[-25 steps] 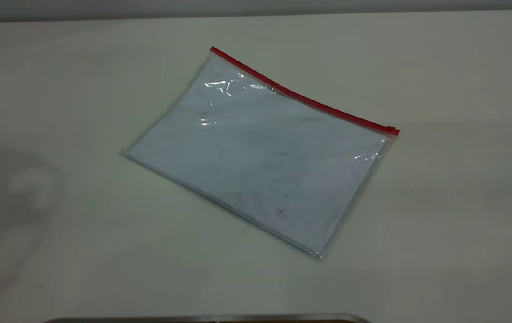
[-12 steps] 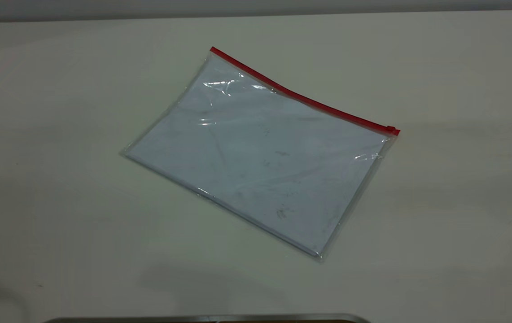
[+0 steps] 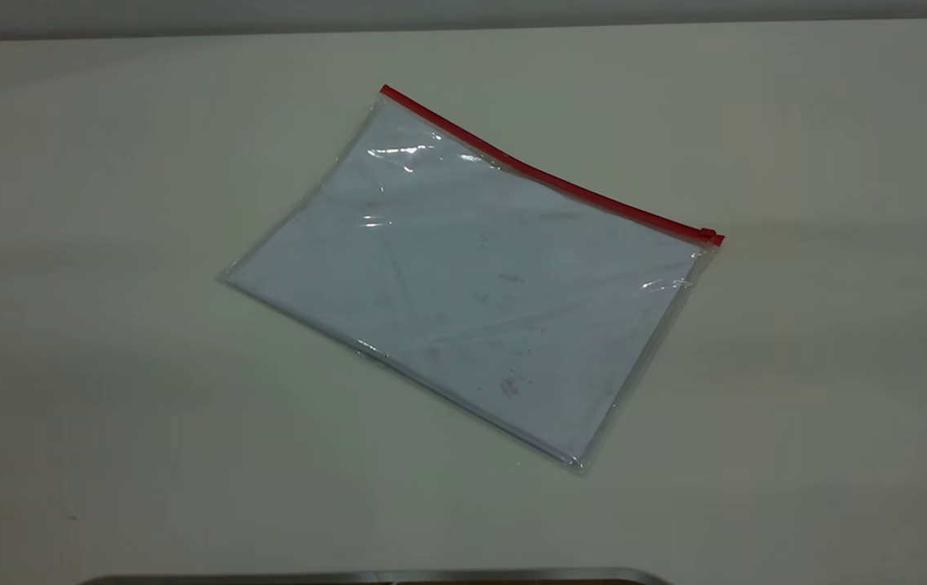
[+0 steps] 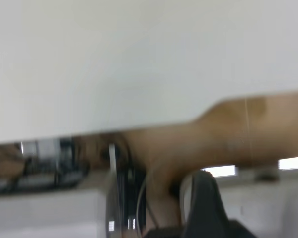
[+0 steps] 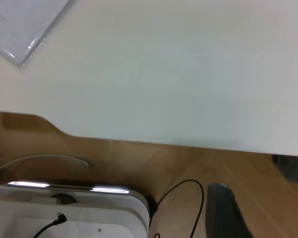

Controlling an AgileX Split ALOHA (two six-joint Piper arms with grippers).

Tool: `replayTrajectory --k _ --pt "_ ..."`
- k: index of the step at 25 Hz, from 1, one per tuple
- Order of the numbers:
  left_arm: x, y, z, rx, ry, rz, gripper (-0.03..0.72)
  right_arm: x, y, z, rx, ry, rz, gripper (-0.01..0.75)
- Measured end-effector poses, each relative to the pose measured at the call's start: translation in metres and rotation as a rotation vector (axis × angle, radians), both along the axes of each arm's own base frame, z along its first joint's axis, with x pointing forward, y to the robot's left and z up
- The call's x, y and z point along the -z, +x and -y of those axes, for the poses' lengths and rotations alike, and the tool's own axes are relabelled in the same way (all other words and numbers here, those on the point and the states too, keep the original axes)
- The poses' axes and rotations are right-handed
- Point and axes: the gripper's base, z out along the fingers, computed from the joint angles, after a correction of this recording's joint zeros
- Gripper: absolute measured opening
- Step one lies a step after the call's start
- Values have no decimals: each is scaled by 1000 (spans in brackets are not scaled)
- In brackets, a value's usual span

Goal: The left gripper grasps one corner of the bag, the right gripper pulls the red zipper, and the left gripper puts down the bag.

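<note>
The bag (image 3: 463, 276) lies flat on the white table (image 3: 837, 422), a clear pouch with white sheets inside. The red zipper (image 3: 544, 175) runs along its far long edge, with the slider tab (image 3: 708, 235) at the right end. The red-strip corners are at far left (image 3: 386, 91) and right (image 3: 716, 240). Neither gripper shows in the exterior view. In the left wrist view part of my left gripper (image 4: 203, 208) hangs beyond the table edge. My right gripper (image 5: 263, 210) is open and empty beyond the table edge; a plain clear corner of the bag (image 5: 20, 29) shows far from it.
A grey metal edge (image 3: 374, 577) runs along the bottom of the exterior view. In the right wrist view a white device (image 5: 64, 213) with black cables stands on the brown floor below the table edge (image 5: 139, 141).
The shadow on the table's left front has slid off and faded out. The bag has not moved.
</note>
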Motion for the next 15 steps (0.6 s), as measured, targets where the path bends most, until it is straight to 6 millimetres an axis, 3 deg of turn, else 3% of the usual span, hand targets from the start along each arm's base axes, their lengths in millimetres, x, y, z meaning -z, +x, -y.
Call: replayTrajectory --k 9,15 --pt "-7 -52 3 -11 9 354 561 -1 -1 0 1 1 13 413" --pt "-5 -65 4 -9 13 425 561 -11 -32 2 21 10 231 413"
